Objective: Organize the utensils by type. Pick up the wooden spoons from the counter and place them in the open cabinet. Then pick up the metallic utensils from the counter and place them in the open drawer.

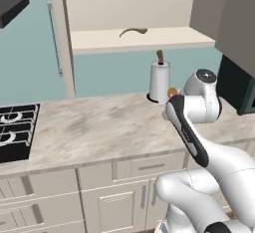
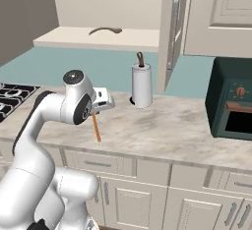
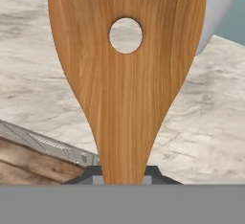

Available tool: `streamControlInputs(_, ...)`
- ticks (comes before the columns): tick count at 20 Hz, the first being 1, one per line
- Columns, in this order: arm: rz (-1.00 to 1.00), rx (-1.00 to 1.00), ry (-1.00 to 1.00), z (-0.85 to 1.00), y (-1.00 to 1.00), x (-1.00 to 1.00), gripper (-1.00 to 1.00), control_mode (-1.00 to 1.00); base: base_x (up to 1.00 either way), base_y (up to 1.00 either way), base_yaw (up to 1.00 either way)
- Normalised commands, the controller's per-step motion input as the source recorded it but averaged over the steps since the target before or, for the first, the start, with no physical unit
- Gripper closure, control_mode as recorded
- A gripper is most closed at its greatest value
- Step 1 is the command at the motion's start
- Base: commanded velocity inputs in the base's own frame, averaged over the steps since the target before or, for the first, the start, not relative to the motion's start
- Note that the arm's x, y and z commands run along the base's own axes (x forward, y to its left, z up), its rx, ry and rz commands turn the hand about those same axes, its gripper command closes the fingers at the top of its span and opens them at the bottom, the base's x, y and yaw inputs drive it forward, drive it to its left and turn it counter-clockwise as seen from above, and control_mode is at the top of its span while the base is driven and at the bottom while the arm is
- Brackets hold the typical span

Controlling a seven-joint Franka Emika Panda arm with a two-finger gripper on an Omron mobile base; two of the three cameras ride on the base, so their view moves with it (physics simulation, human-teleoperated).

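My gripper is shut on the handle of an orange-brown wooden spoon, held above the counter. In the hand view the spoon's broad end, pierced by a round hole, rises from between the dark fingertips. In the left base view a bit of the spoon peeks out behind my arm. Another wooden spoon lies on the shelf of the open cabinet. The metallic utensils and the open drawer are out of view.
A white paper towel roll stands at the back of the counter. A dark green toaster oven sits at the right, a black stove at the left. The cabinet's open door juts out beside the shelf.
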Motion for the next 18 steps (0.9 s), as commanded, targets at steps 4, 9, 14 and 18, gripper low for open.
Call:
streamControlInputs(4, 0.00, 0.00, 0.00, 0.00, 0.00, 0.00, 1.00, 1.00, 0.36, 0.00, 0.00)
streamControlInputs(9, 0.00, 0.00, 0.00, 0.00, 0.00, 0.00, 1.00, 1.00, 0.34, 0.02, 0.00)
streamControlInputs(14, 0.00, 0.00, 0.00, 0.00, 0.00, 0.00, 1.00, 1.00, 0.34, 0.06, 0.00)
streamControlInputs(18, 0.00, 0.00, 0.00, 0.00, 0.00, 0.00, 1.00, 1.00, 0.26, 0.07, 0.00)
